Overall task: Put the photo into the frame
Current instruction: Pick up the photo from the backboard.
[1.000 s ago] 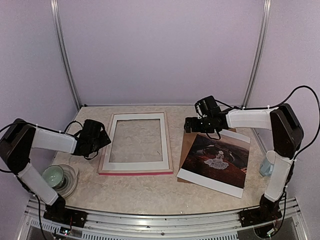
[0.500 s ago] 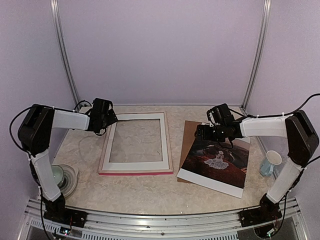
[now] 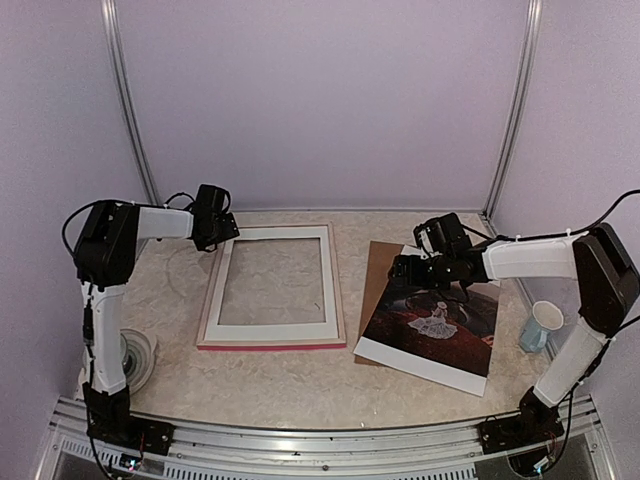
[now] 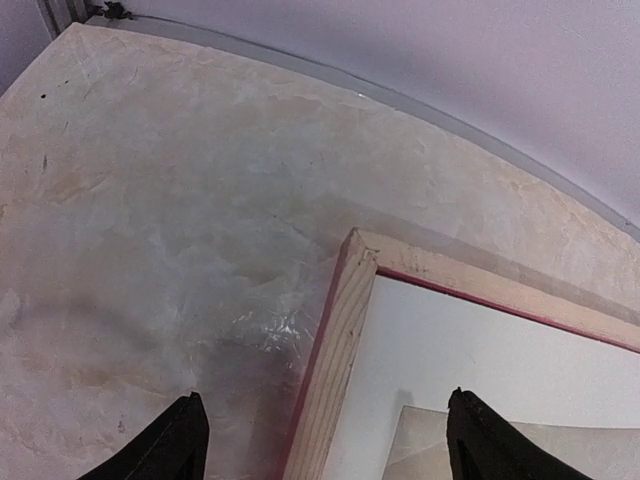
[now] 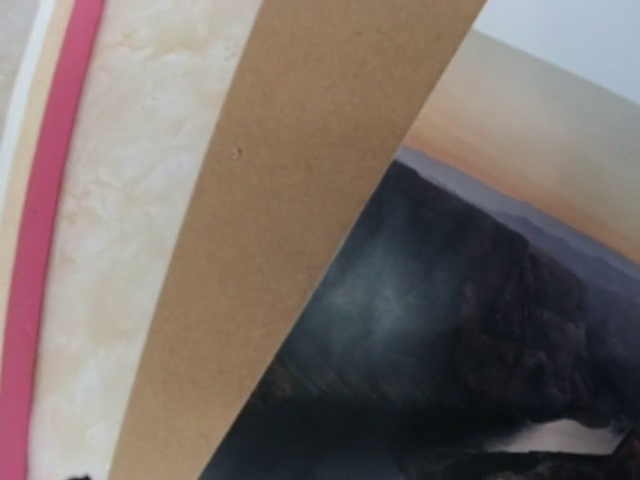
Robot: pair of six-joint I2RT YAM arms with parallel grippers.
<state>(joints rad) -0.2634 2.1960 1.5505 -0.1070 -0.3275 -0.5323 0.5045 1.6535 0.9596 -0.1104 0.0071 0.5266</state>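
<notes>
**STATUS: PHOTO OUTSIDE FRAME**

The photo [image 3: 435, 318] lies on the brown backing board [image 3: 375, 280], right of the frame [image 3: 270, 343] on the counter [image 3: 300, 385]. Left end effector [image 4: 327, 438]: fingers apart, straddling the frame's far-left corner. Right end effector [image 3: 400, 272]: fingers apart, over the photo's far-left corner.

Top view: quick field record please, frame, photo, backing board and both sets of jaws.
frame: flat on table, left of centre
photo: outside frame, lying askew on backing board
backing board: under photo, right of frame
left jaws: open, astride frame's far left corner
right jaws: open, over photo's far left corner
task: photo not yet in frame
</notes>
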